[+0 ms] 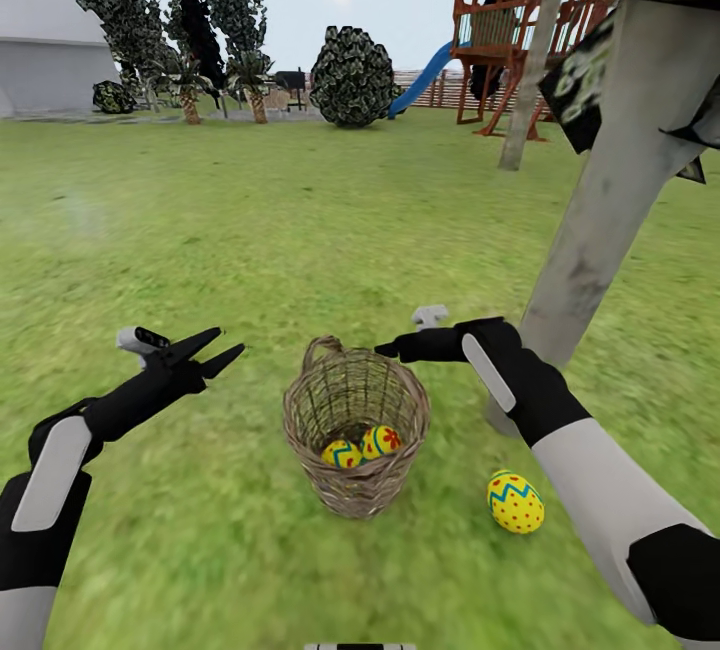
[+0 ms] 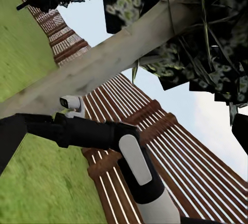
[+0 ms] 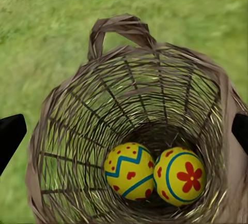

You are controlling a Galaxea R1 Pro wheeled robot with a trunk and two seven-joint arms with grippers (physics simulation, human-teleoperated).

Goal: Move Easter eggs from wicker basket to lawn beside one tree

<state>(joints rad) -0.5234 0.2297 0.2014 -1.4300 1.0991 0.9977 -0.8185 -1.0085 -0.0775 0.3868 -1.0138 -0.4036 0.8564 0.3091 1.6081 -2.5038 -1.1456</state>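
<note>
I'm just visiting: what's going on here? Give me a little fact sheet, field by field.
Place: lawn in a fenced garden
Basket: upright on the grass, between the two arms
Eggs in basket: two, side by side, one with hearts, one with a flower
Egg outside: on the grass near the tree trunk
Right tool: over the basket's rim, open, empty
Left tool: open, empty, left of the basket

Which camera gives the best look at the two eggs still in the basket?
The right wrist view: it looks straight down into the basket, showing the heart egg and the flower egg touching at the bottom. The head view shows them small, partly behind the rim.
</note>
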